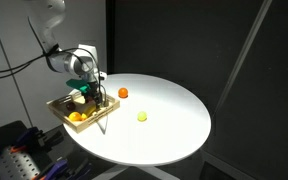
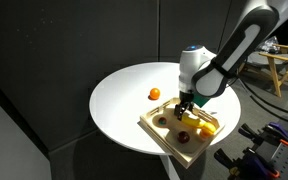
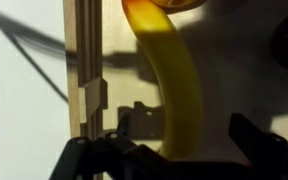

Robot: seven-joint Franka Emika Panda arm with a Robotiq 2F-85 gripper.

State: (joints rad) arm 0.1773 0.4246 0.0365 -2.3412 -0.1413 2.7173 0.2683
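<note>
1. Wrist view catches only a strip of the round white table [image 3: 19, 110]. In both exterior views the table carries a wooden tray [image 2: 162, 143] at the edge nearest the arm.
2. Tray holds several fruits. Its side wall runs just beside the banana in the wrist view.
3. Gripper [image 3: 184, 150] hangs over the tray with jaws spread wide and nothing pinched. Reads as the approach step of a pick, no contact yet.
4. Banana [image 3: 179, 90] lies in the tray, lengthwise in the gap between the jaws and below them. My read: a grasp calls for a straight descent that stays off the tray wall, then closing across the banana's narrow width.
5. Orange fruit [image 1: 123, 93] sits on bare table near the tray, not touching it.
6. Small yellow piece [image 1: 142, 116] lies further out, well apart from the gripper.
</note>
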